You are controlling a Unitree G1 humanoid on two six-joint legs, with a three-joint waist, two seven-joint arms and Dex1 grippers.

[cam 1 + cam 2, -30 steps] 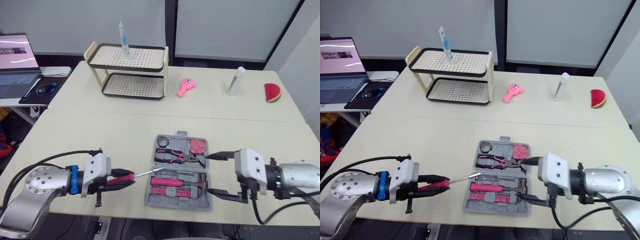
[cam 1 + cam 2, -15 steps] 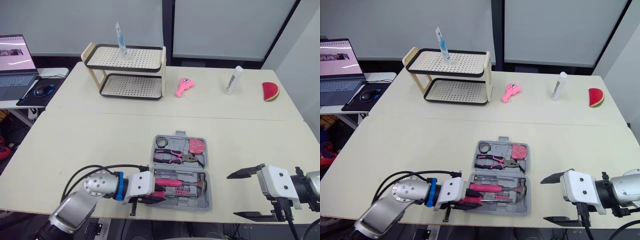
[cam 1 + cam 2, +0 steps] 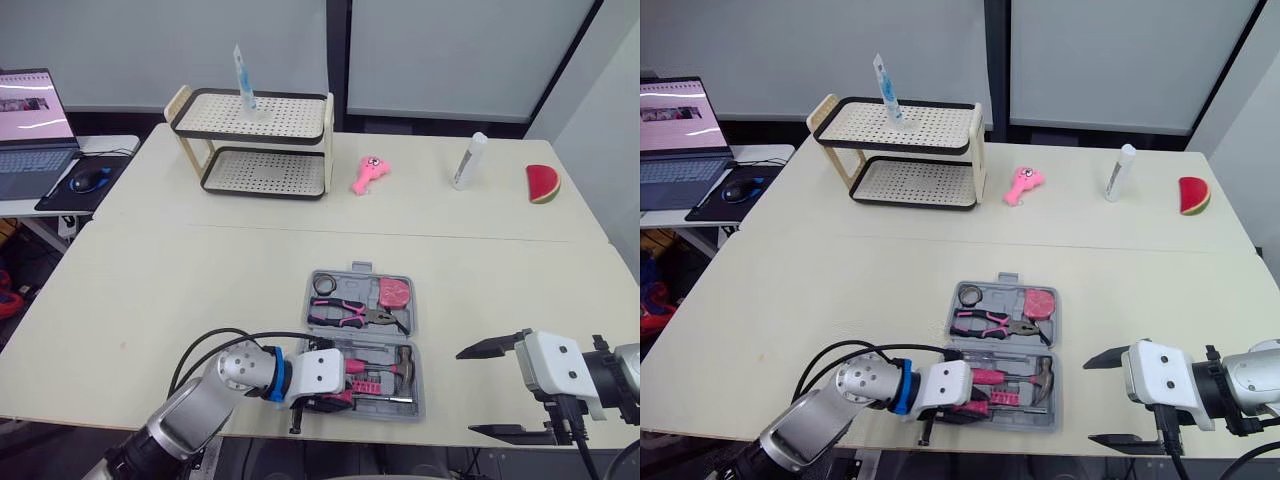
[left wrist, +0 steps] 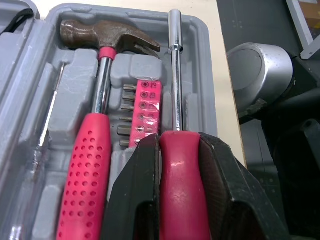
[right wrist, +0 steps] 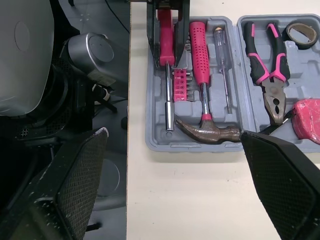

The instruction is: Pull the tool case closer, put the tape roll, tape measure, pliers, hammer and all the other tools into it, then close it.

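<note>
At the near edge of the table (image 3: 200, 270), the left gripper (image 4: 179, 145) pinched the red handle of a bit driver (image 4: 174, 75). Its steel shaft lay along the nearest slot of the open grey tool case (image 4: 197, 65), beside the bit set (image 4: 145, 112) and hammer (image 4: 107, 37). Stiff, light and smooth, the driver looked best held by that thick handle and pressed straight into its moulded groove. The right gripper (image 3: 465, 392) hung spread wide off the case's right side, apart from it. Pliers (image 3: 350, 313), tape roll (image 3: 322, 285) and pink tape measure (image 3: 396, 292) sat in the far half. Well beyond stood a two-tier rack (image 3: 262, 140), a pink toy (image 3: 367, 172), a white bottle (image 3: 467, 160) and a watermelon slice (image 3: 543, 184), none obstructing
</note>
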